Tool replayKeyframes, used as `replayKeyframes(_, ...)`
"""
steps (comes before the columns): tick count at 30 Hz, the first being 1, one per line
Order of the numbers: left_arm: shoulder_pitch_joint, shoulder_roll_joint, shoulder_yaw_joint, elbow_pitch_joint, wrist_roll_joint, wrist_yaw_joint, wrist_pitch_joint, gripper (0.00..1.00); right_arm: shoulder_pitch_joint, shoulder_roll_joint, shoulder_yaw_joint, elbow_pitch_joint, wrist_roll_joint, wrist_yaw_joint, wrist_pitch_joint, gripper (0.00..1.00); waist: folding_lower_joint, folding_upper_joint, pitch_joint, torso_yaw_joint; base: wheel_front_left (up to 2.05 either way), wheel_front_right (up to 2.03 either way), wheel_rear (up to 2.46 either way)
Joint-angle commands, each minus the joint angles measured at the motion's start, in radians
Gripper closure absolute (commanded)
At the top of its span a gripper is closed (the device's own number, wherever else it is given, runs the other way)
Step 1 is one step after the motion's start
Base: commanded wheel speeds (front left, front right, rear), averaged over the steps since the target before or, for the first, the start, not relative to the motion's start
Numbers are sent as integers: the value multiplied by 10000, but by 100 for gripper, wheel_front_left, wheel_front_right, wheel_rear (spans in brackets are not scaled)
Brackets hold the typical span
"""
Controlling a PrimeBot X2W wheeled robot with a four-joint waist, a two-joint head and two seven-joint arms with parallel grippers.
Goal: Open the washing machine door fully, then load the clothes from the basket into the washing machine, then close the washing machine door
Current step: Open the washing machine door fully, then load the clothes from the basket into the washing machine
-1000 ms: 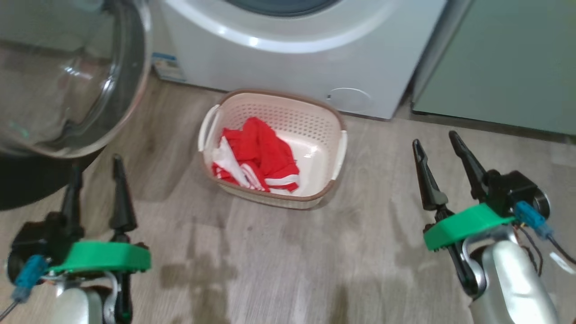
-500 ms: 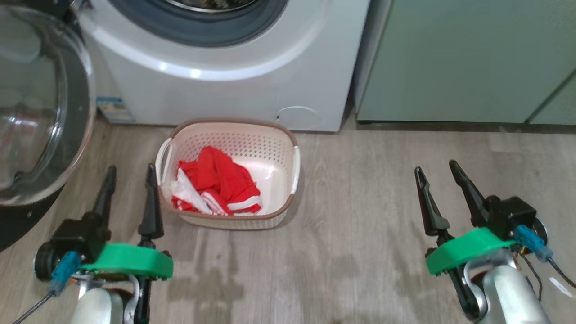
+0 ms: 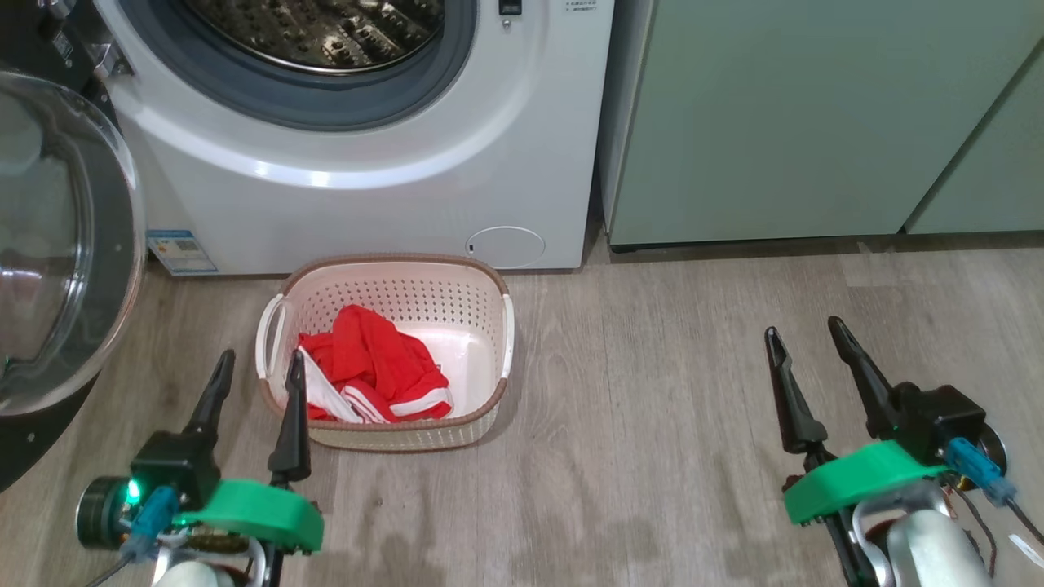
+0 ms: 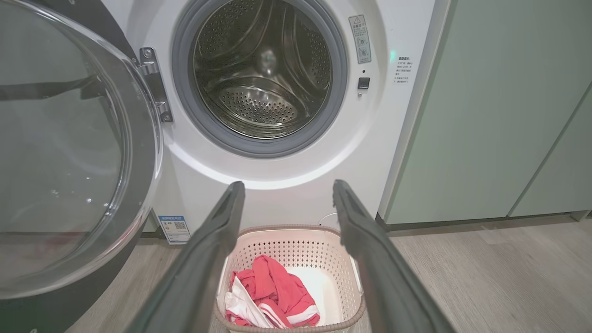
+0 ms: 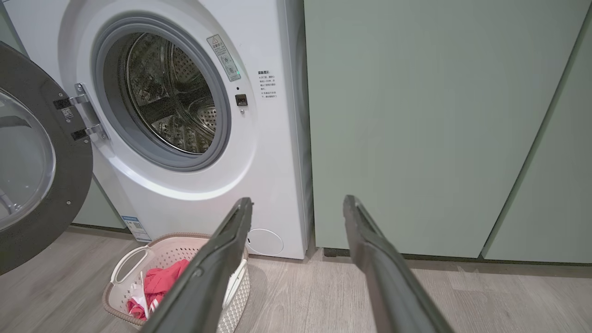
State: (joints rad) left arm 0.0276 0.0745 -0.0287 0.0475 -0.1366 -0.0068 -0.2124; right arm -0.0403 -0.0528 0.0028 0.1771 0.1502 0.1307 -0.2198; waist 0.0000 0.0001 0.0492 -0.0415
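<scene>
The white washing machine (image 3: 367,196) stands with its drum (image 4: 263,78) showing and empty. The washing machine door (image 3: 57,244) is swung wide to the left. On the floor in front sits the cream basket (image 3: 391,265) holding the red, white-striped clothes (image 3: 367,371). My left gripper (image 3: 261,356) is open and empty, its right finger in line with the basket's near left corner. In the left wrist view the basket (image 4: 296,231) lies between and beyond the left gripper (image 4: 288,184). My right gripper (image 3: 802,328) is open, empty, well right of the basket.
Pale green cabinets (image 3: 775,122) stand right of the machine. A wood-look floor (image 3: 652,424) stretches between the basket and my right gripper. The open door juts out over the floor on the left. A round cap (image 3: 506,247) sits low on the machine's front.
The head camera has shifted, so the drum opening now shows and the scene sits lower and further left. My left gripper stands closer to the basket's corner. Both grippers stay open.
</scene>
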Motion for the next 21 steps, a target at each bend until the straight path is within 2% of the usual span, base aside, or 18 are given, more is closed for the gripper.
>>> replayKeyframes(1,-249,179,327,-317,69,72,13,0,-126,26,185,-408,-24,0,-17,0,0,-1,-11,-10,0,0,0)
replayKeyframes(21,-266,278,318,-122,-65,360,97,0,-84,26,89,-655,59,0,96,0,0,-1,62,-27,0,0,0)
